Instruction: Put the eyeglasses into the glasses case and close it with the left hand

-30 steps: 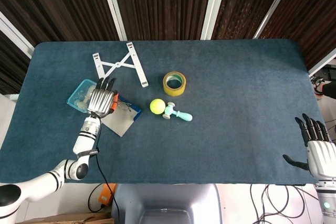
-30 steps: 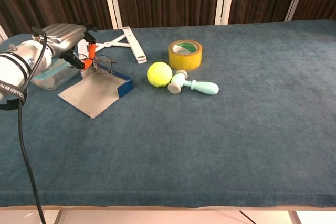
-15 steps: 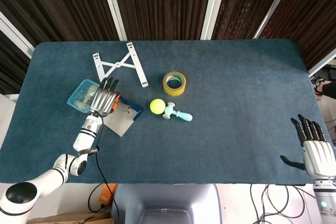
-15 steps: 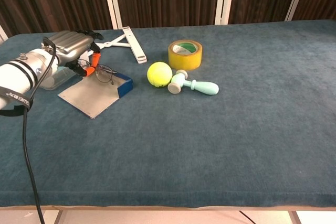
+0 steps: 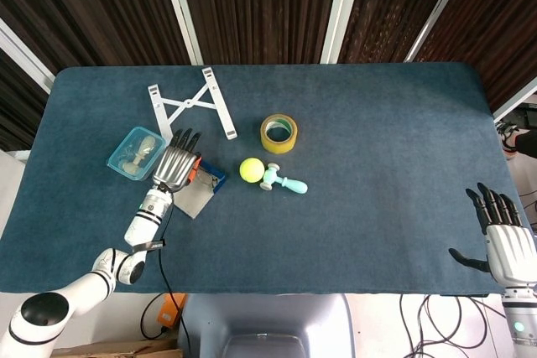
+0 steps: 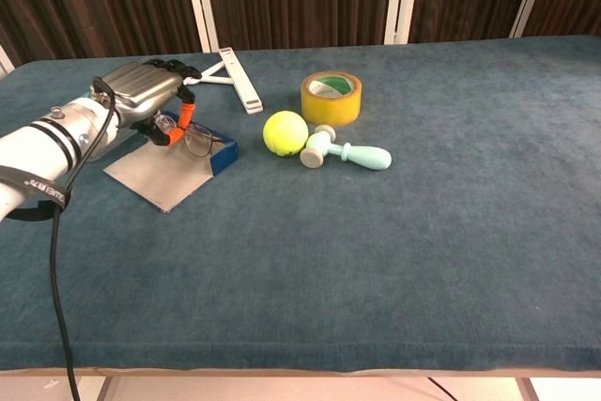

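Observation:
The glasses case lies open at the table's left, with a blue tray (image 5: 213, 177) (image 6: 223, 149) and a flat grey lid (image 5: 193, 199) (image 6: 160, 176). My left hand (image 5: 176, 167) (image 6: 143, 93) hovers over the tray's rear edge. Its orange-tipped fingers pinch the thin-framed eyeglasses (image 6: 195, 141), whose lenses hang just above the tray. In the head view the hand hides most of the eyeglasses. My right hand (image 5: 508, 241) is off the table's front right corner with its fingers spread, holding nothing; the chest view does not show it.
A clear plastic box (image 5: 134, 153) sits just left of the case. A yellow ball (image 5: 251, 170) (image 6: 285, 132), a mint toy hammer (image 5: 284, 180) (image 6: 347, 150) and a tape roll (image 5: 278, 132) (image 6: 331, 96) lie to the right. A white folding stand (image 5: 191, 106) (image 6: 230, 77) is behind.
My left hand has lowered the eyeglasses over the blue tray. The right hand has barely shifted.

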Available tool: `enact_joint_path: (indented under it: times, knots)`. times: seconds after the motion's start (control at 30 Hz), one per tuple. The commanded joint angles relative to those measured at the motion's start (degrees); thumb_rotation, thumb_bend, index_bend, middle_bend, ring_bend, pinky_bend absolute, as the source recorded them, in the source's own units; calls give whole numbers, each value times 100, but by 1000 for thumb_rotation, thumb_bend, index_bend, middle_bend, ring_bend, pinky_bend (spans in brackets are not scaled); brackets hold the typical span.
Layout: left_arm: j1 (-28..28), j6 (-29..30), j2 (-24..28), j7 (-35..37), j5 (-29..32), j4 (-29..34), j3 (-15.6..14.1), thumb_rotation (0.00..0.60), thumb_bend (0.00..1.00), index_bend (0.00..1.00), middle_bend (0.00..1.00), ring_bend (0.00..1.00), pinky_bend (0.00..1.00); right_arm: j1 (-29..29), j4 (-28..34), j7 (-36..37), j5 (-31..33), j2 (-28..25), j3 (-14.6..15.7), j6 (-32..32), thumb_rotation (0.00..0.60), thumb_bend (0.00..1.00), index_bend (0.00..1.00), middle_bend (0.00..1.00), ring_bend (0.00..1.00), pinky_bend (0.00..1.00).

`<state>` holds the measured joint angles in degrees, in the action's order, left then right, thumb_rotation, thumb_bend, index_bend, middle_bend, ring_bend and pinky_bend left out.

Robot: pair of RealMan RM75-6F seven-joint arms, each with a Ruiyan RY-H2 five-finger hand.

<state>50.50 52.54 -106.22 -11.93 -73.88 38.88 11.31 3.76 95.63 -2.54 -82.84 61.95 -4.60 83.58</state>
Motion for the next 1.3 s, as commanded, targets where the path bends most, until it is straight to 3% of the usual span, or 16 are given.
enact_joint_path:
  times: [0.03,0.47,1.03,1.3]
  knots:
    - [2,18,-5,-18,-4,7,6,600,379,575,74,0,80,0,0,-2,0,-1,1,0,600,103,0,0,0,0]
    - [7,-29,-125,-121,-27,-28,-27,600,381,563,74,0,81,1,6,-17,0,0,8,4,600,103,0,0,0,0]
    - [33,-112,-266,-217,89,-184,72,600,375,351,60,0,81,2,4,22,1,-22,12,-2,600,103,0,0,0,0]
    - [-275,611,225,58,-158,797,32,600,368,254,47,0,83,23,9,-32,-31,-5,42,-43,600,102,0,0,0,0]
